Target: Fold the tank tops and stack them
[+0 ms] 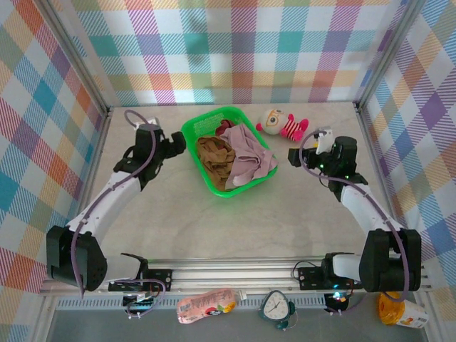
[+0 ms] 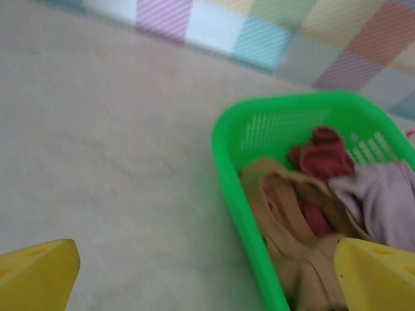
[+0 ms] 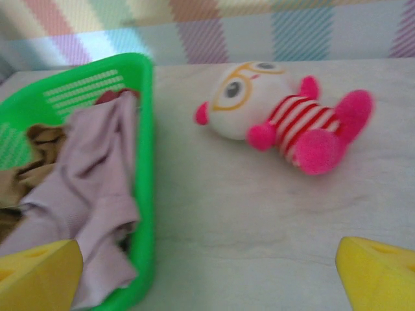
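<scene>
Both claws stand wide and hold nothing. We see the left claw (image 1: 177, 146) just beside the left rim of the green basket (image 1: 187, 130). From its wrist camera, its yellow fingers (image 2: 39, 275) are spread to the two lower corners, with the basket's left rim between them. The right claw (image 1: 293, 155) sits to the right of the basket, apart from it, and its yellow fingers (image 3: 379, 269) are likewise spread over bare table (image 1: 285, 206).

All three tank tops lie crumpled and unfolded inside the basket:

1. The tan-brown tank top (image 1: 214, 158) fills the left and middle part.
2. The mauve-pink tank top (image 1: 249, 151) lies on the right side.
3. The maroon tank top (image 2: 324, 159) is mostly buried under the other two, with one bunch showing near the far end.

A plush toy (image 1: 281, 125) with a white head, orange glasses and a pink-and-white striped body lies on its side on the table. It is near the basket's far right corner and not touching it.

Below the table's near edge we note a pink printed packet (image 1: 206, 306), a small teal clock (image 1: 276, 306) and a yellow container (image 1: 402, 312). The print on the packet and container is too small to read.
</scene>
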Robot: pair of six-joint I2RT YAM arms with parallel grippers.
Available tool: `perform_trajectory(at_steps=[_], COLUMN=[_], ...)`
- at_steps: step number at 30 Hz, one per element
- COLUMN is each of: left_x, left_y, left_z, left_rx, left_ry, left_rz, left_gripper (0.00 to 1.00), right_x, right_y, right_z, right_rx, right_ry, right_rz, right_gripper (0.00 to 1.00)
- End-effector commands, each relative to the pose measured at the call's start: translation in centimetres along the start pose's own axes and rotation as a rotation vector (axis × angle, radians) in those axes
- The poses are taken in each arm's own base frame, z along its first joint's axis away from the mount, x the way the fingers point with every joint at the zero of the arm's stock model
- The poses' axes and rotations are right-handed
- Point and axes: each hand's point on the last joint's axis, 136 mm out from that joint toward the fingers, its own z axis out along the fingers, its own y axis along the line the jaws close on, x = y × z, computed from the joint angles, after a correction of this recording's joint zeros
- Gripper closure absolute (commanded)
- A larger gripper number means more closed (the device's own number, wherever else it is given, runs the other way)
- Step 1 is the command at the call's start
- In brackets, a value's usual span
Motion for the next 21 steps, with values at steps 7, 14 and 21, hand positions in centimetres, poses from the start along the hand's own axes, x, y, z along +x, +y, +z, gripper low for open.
perform_trajectory(at_steps=[7, 14, 21], left_x=[9.6, 13.3, 14.4], left_y=[-2.6, -4.3, -4.8], left_z=[1.1, 2.0, 3.3], left_rx=[-0.127, -0.214, -0.226], left_ry=[0.315, 0.382, 0.390], left_rz=[-0.220, -0.193, -0.202], left_gripper=[0.12, 0.37, 0.52], right_x=[1.0, 3.1, 5.8], right_y=[7.2, 10.0, 10.2], right_z=[1.7, 6.1, 8.9], right_rx=[-0.256, -0.241, -0.142], right_ry=[0.283, 0.435, 0.547], right_rz=[0.052, 0.028, -0.009], right_gripper=[0.05, 0.17, 0.26])
